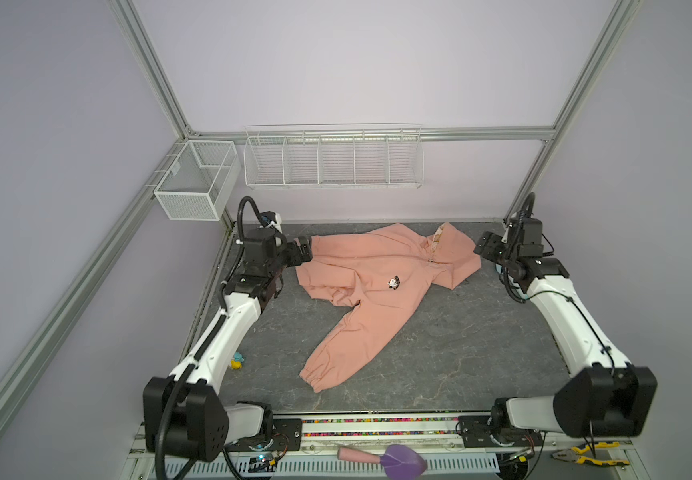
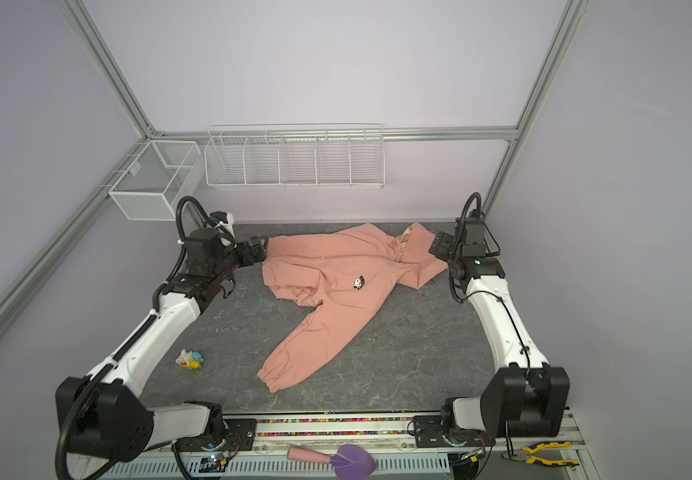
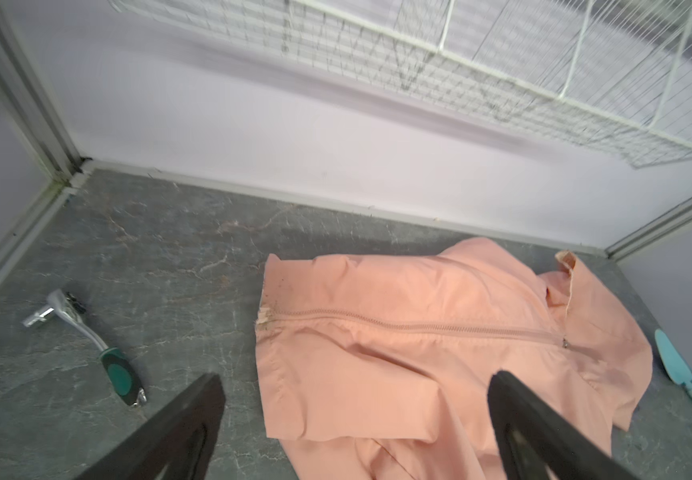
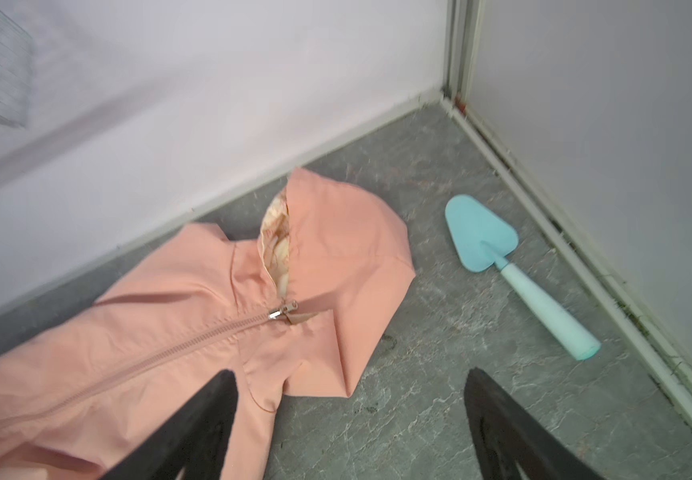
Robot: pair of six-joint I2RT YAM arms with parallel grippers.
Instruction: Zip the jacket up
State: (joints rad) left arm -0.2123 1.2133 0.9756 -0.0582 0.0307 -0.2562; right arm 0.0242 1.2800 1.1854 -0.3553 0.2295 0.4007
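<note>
Left gripper spread empty, right gripper likewise, jacket zipped to neck, second sleeve hidden, perhaps tucked beneath

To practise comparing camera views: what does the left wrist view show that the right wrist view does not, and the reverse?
Only the left wrist view: a green-handled tool and the hem. Only the right wrist view: the pattern of the hood lining and the trowel with its whole handle. Both: the jacket, its zip closed up to the slider, and the trowel's blade.
</note>
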